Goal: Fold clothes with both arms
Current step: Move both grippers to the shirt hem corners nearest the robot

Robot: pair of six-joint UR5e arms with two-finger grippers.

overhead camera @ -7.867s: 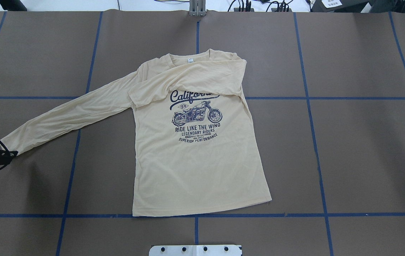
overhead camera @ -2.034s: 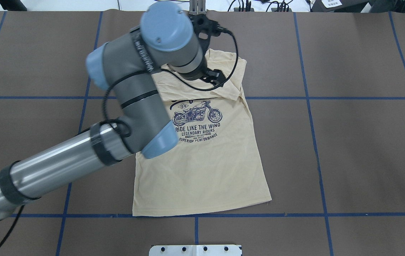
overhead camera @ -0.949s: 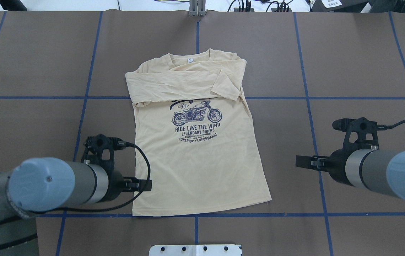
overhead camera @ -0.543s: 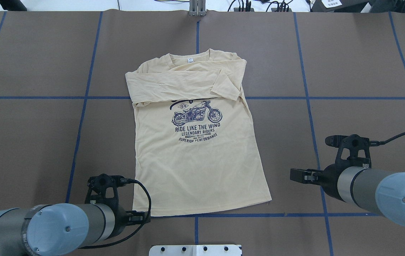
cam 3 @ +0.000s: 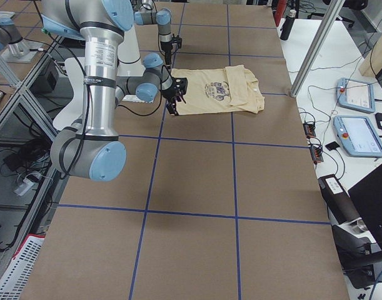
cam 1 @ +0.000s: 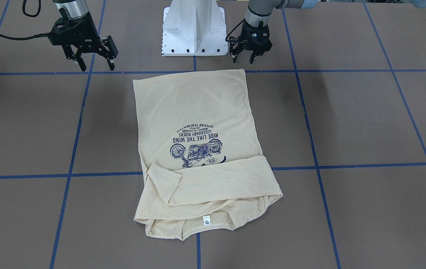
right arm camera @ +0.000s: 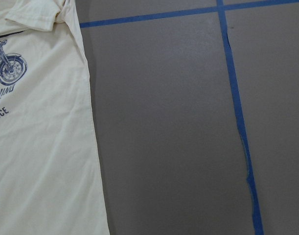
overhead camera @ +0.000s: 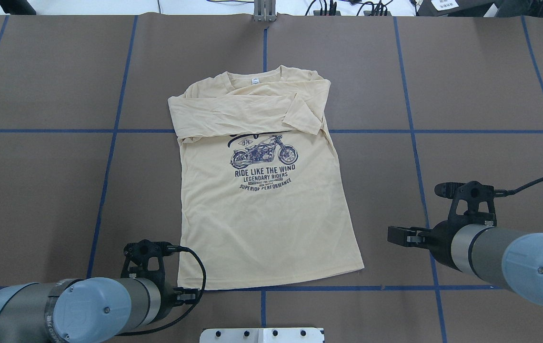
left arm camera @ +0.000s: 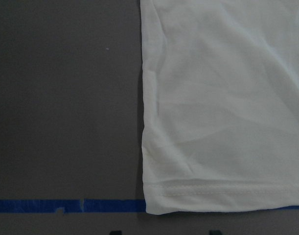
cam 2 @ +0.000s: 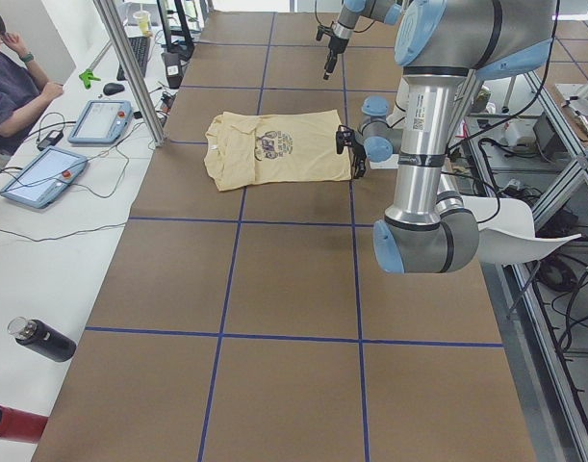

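Note:
The cream-yellow long-sleeved shirt (overhead camera: 266, 224) lies flat, print up, on the brown table. Both sleeves are folded across the chest, just above the motorcycle print (cam 1: 196, 151). My left gripper (cam 1: 243, 59) hangs open just over the hem corner on my left side. In the left wrist view that shirt corner (left arm camera: 222, 122) fills the right half. My right gripper (cam 1: 97, 66) is also open and holds nothing. It hovers over bare table, well out to the side of the other hem corner. The right wrist view shows the shirt's side edge (right arm camera: 41, 147) at the left.
Blue tape lines (overhead camera: 414, 138) divide the table into squares. The white pedestal base (cam 1: 194, 30) stands just behind the hem. Along the far table edge are tablets (cam 2: 106, 120), cables and a seated person (cam 2: 14, 87). Two bottles (cam 2: 43, 339) lie at the near left end.
The left sleeve, stretched out earlier, now lies folded across the chest. Both arms have come down beside the hem; in the last half second the left gripper edged nearer the corner.

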